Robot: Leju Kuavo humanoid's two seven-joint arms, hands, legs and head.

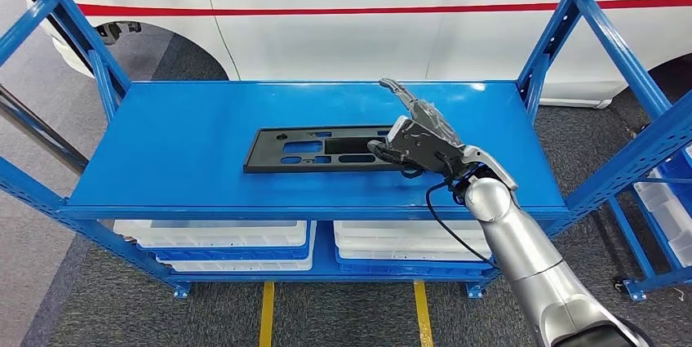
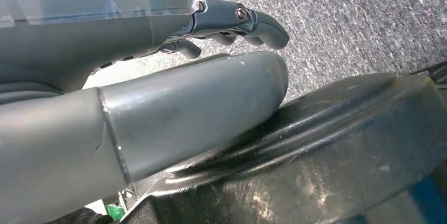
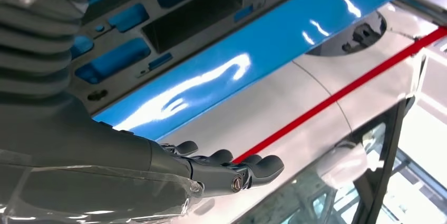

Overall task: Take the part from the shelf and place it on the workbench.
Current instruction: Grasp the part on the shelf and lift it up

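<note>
A flat black plastic part (image 1: 310, 149) with several cut-outs lies lengthwise on the blue top shelf (image 1: 188, 118). My right hand (image 1: 420, 139) sits over the part's right end, with its fingers stretched out flat toward the back of the shelf and its thumb down by the part's edge. In the right wrist view the right hand (image 3: 211, 174) shows straight fingers with nothing between them, and the part (image 3: 200, 13) lies beside the thumb side. My left hand (image 2: 158, 76) hangs over grey carpet (image 2: 342, 23), holding nothing, its fingers loosely extended.
Blue shelf uprights (image 1: 571, 20) rise at both ends of the rack. White bins (image 1: 220, 237) fill the lower shelf. A white car with a red stripe (image 1: 326, 4) stands close behind the rack. Another blue rack (image 1: 661, 167) stands to the right.
</note>
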